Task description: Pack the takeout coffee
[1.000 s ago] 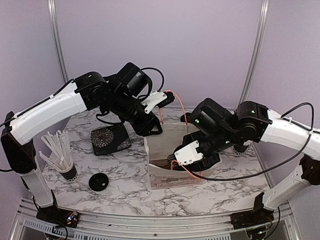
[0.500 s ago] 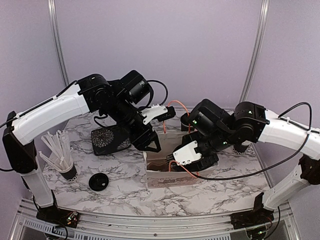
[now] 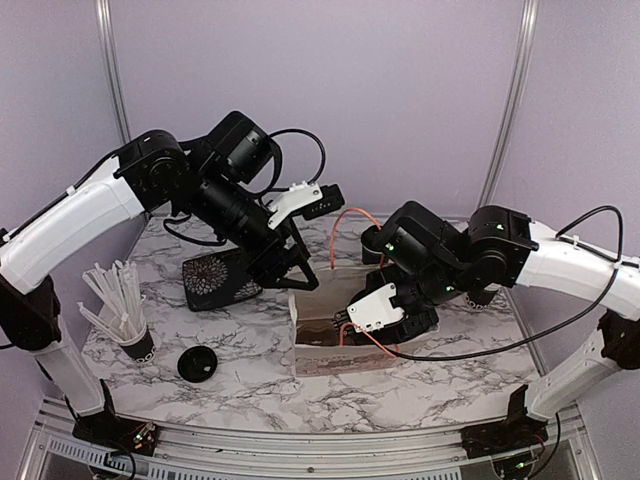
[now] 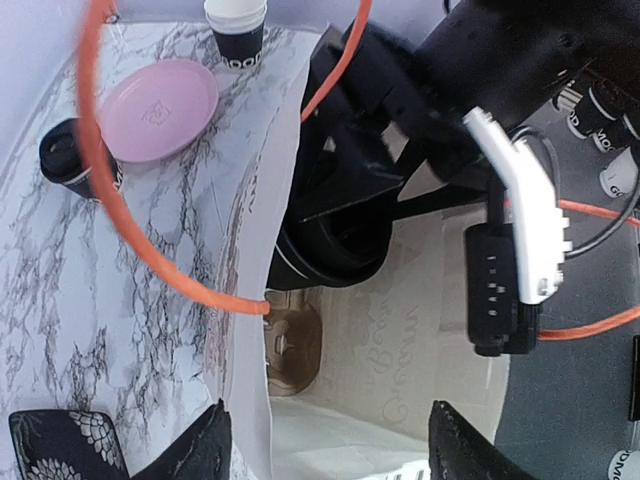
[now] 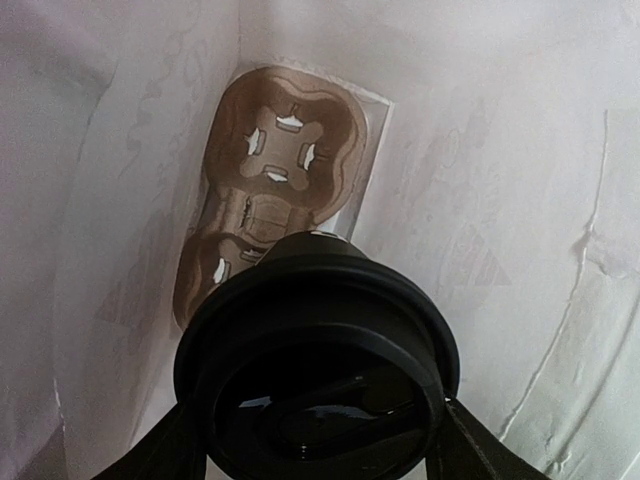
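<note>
Pinching lidded coffee cup with right tool inside paper bag, over cardboard carrier; holding left tool spread above bag.

top view looks down from behind; both wrist views seemingly share the bag.

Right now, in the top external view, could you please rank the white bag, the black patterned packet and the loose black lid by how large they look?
1. white bag
2. black patterned packet
3. loose black lid
The bag is partly hidden, but it clearly looks largest.
</note>
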Robot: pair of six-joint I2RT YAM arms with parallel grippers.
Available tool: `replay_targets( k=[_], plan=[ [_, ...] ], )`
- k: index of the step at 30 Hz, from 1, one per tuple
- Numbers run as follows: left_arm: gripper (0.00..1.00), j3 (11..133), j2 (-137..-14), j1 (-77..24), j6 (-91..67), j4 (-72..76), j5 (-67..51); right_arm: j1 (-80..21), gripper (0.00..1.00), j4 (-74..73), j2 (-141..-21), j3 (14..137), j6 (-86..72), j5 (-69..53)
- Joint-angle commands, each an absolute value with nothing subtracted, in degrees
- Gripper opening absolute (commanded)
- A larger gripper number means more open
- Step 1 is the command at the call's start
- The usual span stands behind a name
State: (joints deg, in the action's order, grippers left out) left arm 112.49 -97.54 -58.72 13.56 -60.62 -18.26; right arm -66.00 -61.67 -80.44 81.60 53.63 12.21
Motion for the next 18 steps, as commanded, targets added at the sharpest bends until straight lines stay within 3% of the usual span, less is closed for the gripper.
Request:
replay_targets(
  k=[1,9,18],
  plan=[
    [0.67,114.58,-93.11,-58.89,14.17,-55.69,-20.29,-66.12,0.52,-61.13,-77.69,80.62,53.13,13.71],
    [0.63,110.11,-92.94,-53.92,4.38,-45.24,-1.35,-66.47,0.52,-62.83,-73.22,76.62,54.02,13.35],
    [0.58,108.75,-104.86,-50.27,-1.86,-42.42,-2.06,-67.95,0.51,-63.27,-67.87,71.65,53.03,10.65]
  ],
)
